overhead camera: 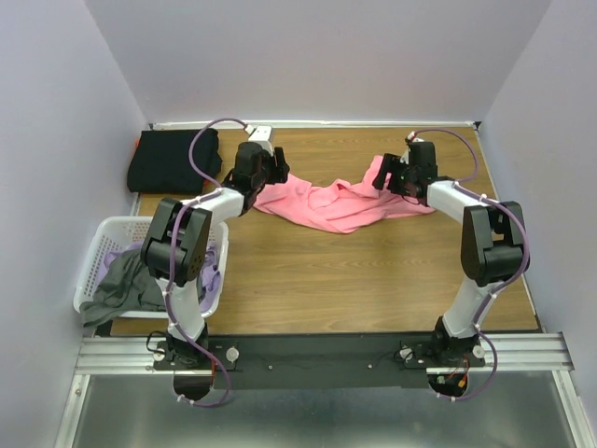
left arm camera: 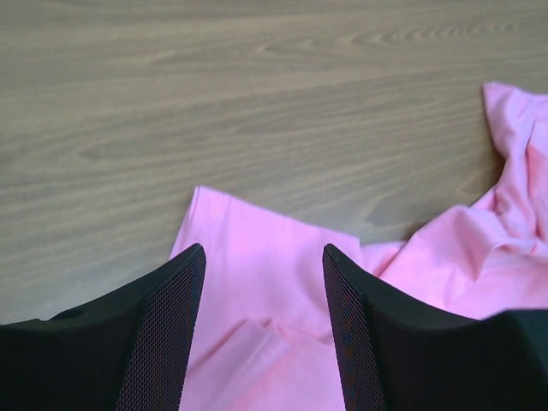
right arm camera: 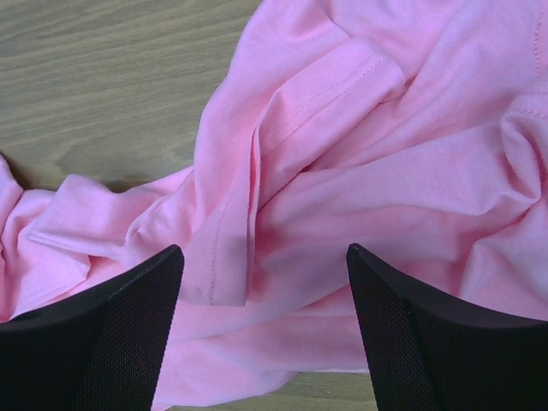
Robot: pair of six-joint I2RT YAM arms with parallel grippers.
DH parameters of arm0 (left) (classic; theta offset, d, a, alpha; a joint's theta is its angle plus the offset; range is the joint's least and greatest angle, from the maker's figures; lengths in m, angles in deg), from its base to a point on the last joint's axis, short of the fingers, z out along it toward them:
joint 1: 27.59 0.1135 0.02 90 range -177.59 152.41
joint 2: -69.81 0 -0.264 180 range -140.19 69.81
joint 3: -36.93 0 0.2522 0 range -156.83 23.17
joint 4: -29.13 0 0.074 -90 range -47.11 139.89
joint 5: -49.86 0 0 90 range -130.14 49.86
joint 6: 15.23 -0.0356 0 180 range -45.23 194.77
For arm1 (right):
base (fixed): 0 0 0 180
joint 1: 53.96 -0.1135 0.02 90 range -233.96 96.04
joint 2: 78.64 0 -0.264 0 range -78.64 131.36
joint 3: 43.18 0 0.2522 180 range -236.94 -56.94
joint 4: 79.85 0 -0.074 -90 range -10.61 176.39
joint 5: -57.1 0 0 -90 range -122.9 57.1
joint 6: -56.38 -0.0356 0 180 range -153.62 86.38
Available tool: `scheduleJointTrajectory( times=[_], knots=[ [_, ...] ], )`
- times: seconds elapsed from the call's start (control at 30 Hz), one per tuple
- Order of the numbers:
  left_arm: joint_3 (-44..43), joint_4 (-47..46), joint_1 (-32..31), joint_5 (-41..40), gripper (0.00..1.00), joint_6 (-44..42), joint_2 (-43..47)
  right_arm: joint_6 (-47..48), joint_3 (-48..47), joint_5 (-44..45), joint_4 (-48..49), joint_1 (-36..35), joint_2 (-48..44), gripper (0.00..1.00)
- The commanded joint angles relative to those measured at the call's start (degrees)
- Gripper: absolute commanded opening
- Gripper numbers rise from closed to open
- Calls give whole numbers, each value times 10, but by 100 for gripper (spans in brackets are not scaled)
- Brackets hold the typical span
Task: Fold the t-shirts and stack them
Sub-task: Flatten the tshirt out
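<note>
**Pink tee sprawled across the far half of the table, both grippers spread above it**

The bright pink t-shirt (overhead camera: 336, 203) lies crumpled on the wood-grain table (overhead camera: 326, 280), toward twelve o'clock from the arm bases. Its long axis runs from nine o'clock to three o'clock. It is soft knit, rumpled into ridges and folds. The right wrist camera shows a hemmed edge with a double row of stitching. At the nine o'clock end a flat corner of the cloth spreads smooth on the wood.

The left gripper (left arm camera: 263, 253) hangs over that flat corner with its jaws spread. The pink cloth shows in the gap, not pinched. Its two fingers (left arm camera: 163, 342) are black with a fine mesh-like texture on the inner faces. The right gripper (right arm camera: 264, 250) is over the three o'clock end of the tee, its jaws wide apart above the bunched folds, gripping nothing.

I count four garments. Besides the pink one, a black t-shirt (overhead camera: 173, 161) sits folded into a neat block at the eleven o'clock corner. A grey t-shirt (overhead camera: 121, 285) drapes over the rim of the white lattice plastic laundry basket (overhead camera: 98, 252) at eight o'clock. A lavender t-shirt (overhead camera: 220, 266) is bunched inside the same basket. There is one basket and two arms.
</note>
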Motion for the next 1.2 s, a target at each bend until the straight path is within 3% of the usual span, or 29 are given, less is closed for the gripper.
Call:
scheduleJointTrajectory(
  times=[0.0,0.3,0.63,0.73,0.87,0.93,1.03,1.13,1.17],
  knots=[
    [35,11,-14,-19,65,-15,24,6,13,2,-2,-3,-27,84],
    [24,35,-25,5,54,-15,-33,7,23,1,0,-2,-32,84],
    [-26,87,-34,-46,54,-23,-75,6,25,2,0,-3,-37,84],
    [-25,102,-34,-65,47,-25,-76,7,25,2,2,-3,-37,84],
    [-12,105,-35,-93,46,-25,-65,6,24,3,1,-3,-36,84],
    [-11,107,-35,-95,41,-28,-64,6,24,2,3,-3,-33,84],
    [-9,108,-36,-87,20,-27,-67,6,24,2,3,-3,-33,84],
    [-9,107,-36,-81,12,-25,-68,6,27,6,3,-2,-39,84],
    [-9,106,-36,-79,5,-26,-68,6,29,10,2,-3,-42,84]
  ],
)
